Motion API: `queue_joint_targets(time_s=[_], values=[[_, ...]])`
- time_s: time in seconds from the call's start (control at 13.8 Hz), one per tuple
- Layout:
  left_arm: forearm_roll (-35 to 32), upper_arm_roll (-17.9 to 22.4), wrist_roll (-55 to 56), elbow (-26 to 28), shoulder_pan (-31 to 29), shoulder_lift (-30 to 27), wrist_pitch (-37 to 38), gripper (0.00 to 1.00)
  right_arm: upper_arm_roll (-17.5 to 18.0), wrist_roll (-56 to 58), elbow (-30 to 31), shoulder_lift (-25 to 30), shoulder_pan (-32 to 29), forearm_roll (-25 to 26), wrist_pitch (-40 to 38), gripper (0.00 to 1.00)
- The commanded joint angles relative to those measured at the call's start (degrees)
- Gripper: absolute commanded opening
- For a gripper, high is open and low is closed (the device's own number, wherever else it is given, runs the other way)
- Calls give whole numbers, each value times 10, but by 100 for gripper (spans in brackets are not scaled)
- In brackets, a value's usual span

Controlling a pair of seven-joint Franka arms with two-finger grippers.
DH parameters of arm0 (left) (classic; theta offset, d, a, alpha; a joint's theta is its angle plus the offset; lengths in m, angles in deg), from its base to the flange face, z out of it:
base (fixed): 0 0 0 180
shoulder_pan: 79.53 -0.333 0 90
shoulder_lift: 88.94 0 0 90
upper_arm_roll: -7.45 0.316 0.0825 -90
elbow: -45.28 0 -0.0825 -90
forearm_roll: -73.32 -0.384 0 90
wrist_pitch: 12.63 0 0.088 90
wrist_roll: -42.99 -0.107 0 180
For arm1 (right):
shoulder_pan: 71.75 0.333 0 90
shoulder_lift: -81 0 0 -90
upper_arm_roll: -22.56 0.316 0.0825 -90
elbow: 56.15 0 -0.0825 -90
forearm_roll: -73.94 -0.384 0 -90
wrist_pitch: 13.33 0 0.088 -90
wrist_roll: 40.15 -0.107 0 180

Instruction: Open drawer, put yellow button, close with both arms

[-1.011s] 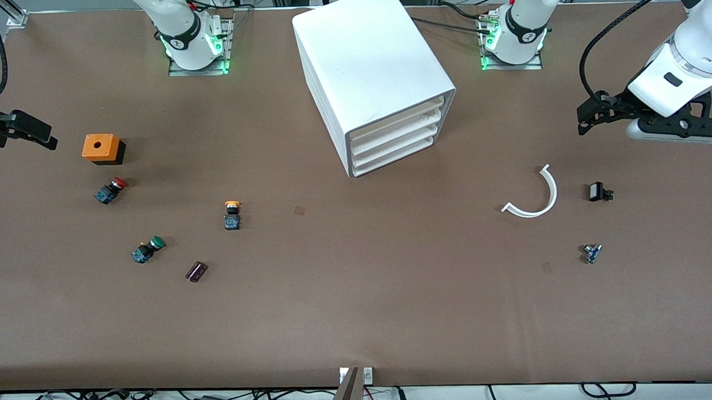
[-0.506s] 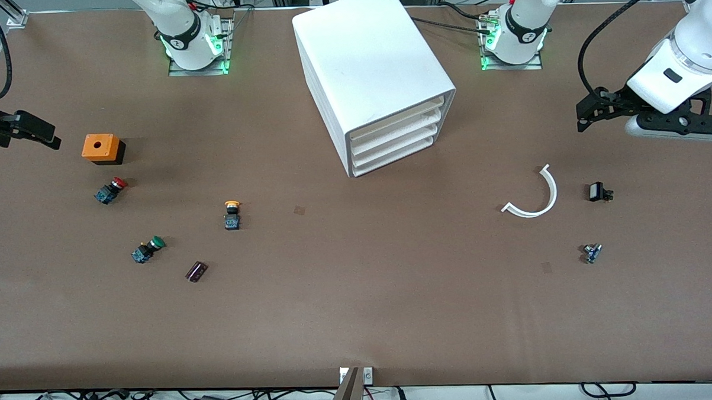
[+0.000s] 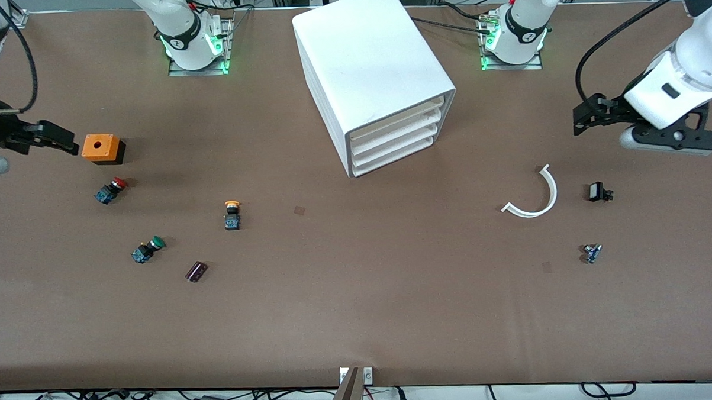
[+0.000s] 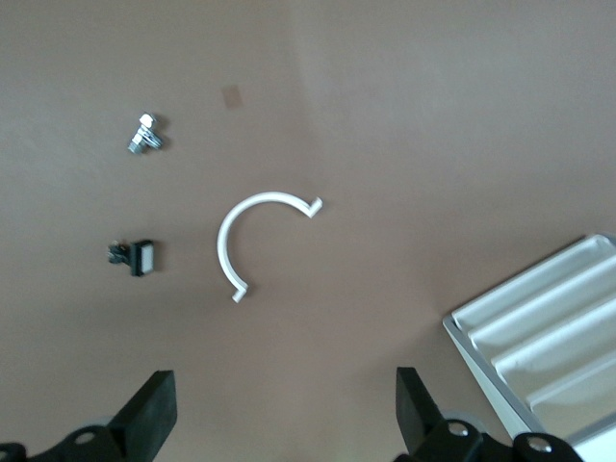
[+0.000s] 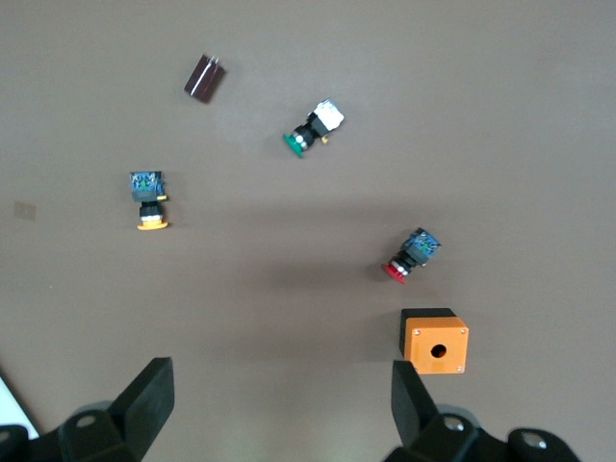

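Note:
The white cabinet [image 3: 375, 75] stands mid-table near the arms' bases, with all four drawers shut; the uppermost drawer [image 3: 397, 119] is flush with the others. The cabinet's drawer fronts also show in the left wrist view [image 4: 549, 327]. The yellow button [image 3: 233, 215] lies on the table nearer the front camera than the cabinet, toward the right arm's end; it also shows in the right wrist view [image 5: 147, 200]. My right gripper [image 3: 64, 141] is open and empty over the table beside an orange box. My left gripper [image 3: 584, 118] is open and empty over the left arm's end.
An orange box [image 3: 101, 148], a red-capped button [image 3: 110, 189], a green-capped button [image 3: 147, 249] and a dark brown piece [image 3: 196, 271] lie near the yellow button. A white curved piece [image 3: 533, 195], a black part [image 3: 598, 192] and a small metal part [image 3: 592, 253] lie at the left arm's end.
My right gripper has moved toward the orange box. My left gripper has shifted slightly toward the cabinet. Nothing on the table has moved.

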Motion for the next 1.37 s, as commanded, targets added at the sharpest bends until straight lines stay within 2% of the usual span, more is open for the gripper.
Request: queue_joint_targets(time_s=[0.0, 0.29, 0.58, 0.65, 0.79, 0.87, 0.94, 1.16, 1.23, 1.3], values=[[58, -3, -3, -24, 8, 25, 65, 100, -1, 0, -3, -36, 35, 3, 6, 100], [208, -3, -4, -26, 4, 95, 135, 100, -1, -2, -2, -106, 75, 1, 40, 100], [383, -2, -51, -18, 5, 143, 136, 100, -1, -2, -1, -175, 114, 0, 82, 100], [409, -2, -86, -18, 10, 154, 129, 100, -1, -2, 4, -193, 123, -1, 101, 100], [415, -3, -176, -13, 13, 179, 109, 100, -1, -3, 20, -224, 128, -3, 151, 100], [427, -3, -229, -2, 9, 196, 101, 100, 0, -3, 27, -237, 133, -3, 176, 100], [471, -2, -276, 13, 5, 210, 93, 100, 0, -5, 29, -249, 145, -3, 192, 100], [584, -2, -384, 111, -4, 223, 41, 100, 0, -40, 31, -282, 166, -3, 237, 100], [615, -2, -420, 142, -4, 226, 35, 98, 0, -44, 31, -293, 170, -3, 246, 100], [650, -2, -449, 164, -3, 232, 34, 90, 0, -50, 31, -307, 171, -4, 249, 100]])
